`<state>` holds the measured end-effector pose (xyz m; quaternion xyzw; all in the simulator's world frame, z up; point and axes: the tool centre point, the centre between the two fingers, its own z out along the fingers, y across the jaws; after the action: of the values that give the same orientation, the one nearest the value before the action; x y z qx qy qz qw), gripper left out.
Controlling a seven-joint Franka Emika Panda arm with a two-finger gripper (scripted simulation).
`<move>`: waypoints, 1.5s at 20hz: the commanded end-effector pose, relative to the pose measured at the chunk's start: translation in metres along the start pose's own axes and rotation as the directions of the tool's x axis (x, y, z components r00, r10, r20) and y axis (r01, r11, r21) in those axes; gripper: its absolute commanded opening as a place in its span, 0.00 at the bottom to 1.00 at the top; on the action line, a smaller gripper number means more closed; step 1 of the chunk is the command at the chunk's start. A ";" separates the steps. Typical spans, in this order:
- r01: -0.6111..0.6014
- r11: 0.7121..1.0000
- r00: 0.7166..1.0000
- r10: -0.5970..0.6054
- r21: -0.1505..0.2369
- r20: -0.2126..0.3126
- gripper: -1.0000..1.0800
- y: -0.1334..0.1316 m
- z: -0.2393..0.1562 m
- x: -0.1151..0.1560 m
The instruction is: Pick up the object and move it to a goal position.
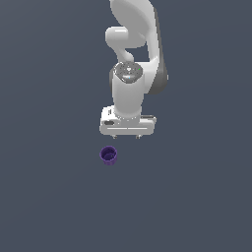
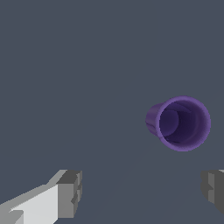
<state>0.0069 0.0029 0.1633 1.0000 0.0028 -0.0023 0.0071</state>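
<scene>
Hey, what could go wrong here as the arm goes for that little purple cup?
1. The gripper hangs off to the side of the cup, so a straight descent would likely miss it.
2. The cup stands upright and alone; a finger clipping its rim could tip or push it.
3. The jaws stand wide open, so an off-centre close may nudge the cup rather than grip it.

The white arm point(image 1: 132, 59) bends down from the top. Its end effector point(image 1: 127, 136) points straight down, with its two fingers point(image 2: 70, 192) spread wide apart, holding nothing.
</scene>
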 end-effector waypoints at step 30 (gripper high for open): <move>-0.280 0.960 0.960 0.280 -0.032 -0.011 0.62 0.011 0.006 0.021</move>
<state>0.0262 -0.0056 0.1604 0.9927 -0.1189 0.0028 0.0211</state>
